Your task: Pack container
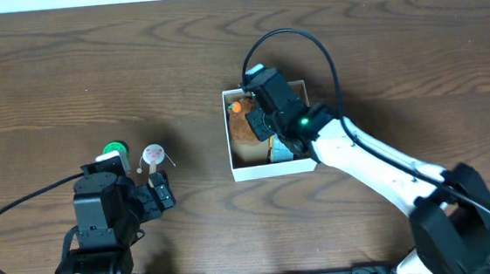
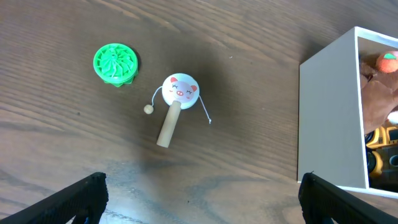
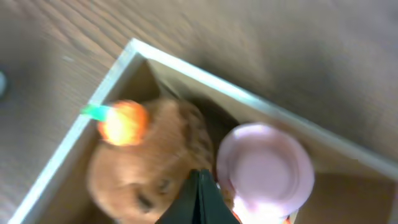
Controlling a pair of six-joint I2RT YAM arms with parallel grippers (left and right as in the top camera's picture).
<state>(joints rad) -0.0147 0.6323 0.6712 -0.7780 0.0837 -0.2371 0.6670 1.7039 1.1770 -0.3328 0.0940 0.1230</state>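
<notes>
Container (square, thin white cardboard walls) holds a fuzzy brown plush.

White-walled square container sits upright, open-topped, brown inside.

You get soft, even light and sharp views, except the right wrist view, which is blurred.

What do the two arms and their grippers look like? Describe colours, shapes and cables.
Left arm: blocky black, with a looping black cable. Right arm: white link, black joints, a small green light, an arching black cable. The left gripper and right gripper have dark fingers.
</notes>
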